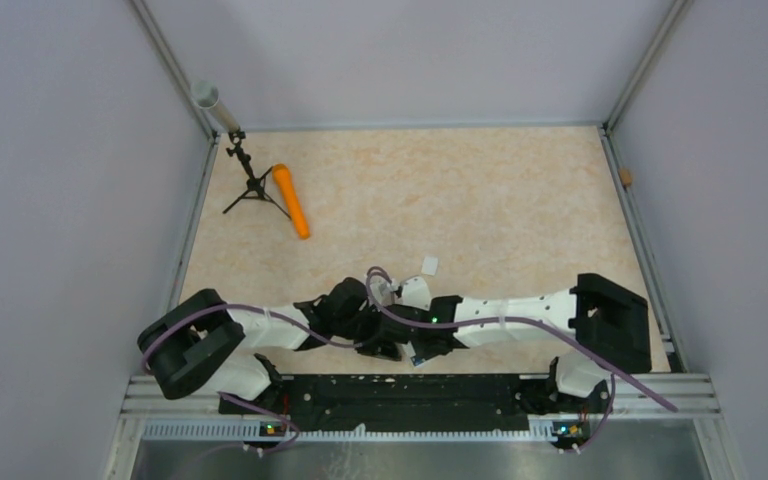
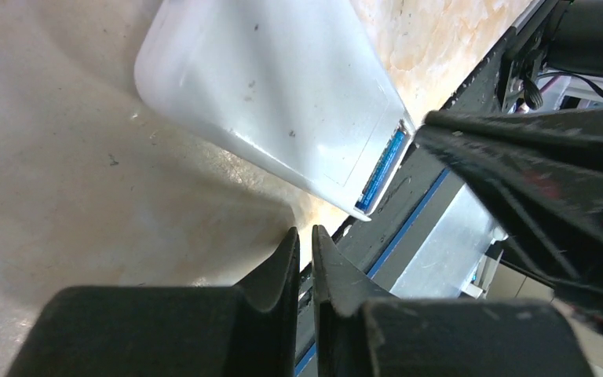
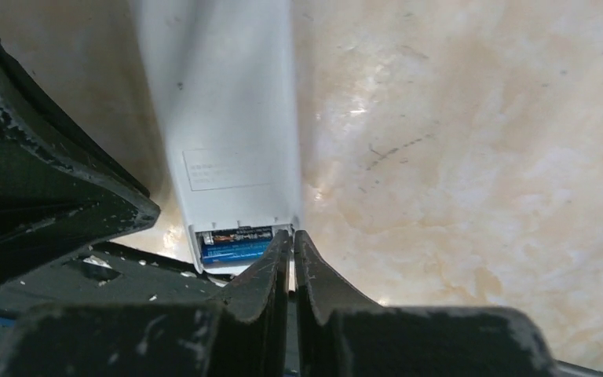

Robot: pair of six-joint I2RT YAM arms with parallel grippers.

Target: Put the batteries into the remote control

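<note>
Battery (image 3: 232,250), one blue, sits in one remote (image 3: 220,118).

Your tabletop (image 1: 480,200) is beige and marbled, w/ metal rails (image 1: 194,230) down L & R sides. Far-L corner: a small black tripod (image 1: 250,188) stands on it. An orange cylinder (image 1: 292,203) lies just beside its legs, angled toward centre. Mid-table, a small white piece (image 1: 428,265) lies flat, well apart from both. Near edge, approx centre: the white remote (image 3: 228,118) sits back-up on the top, open end at the black front rail (image 1: 400,390). Can't tell if it's fully flat.
</note>
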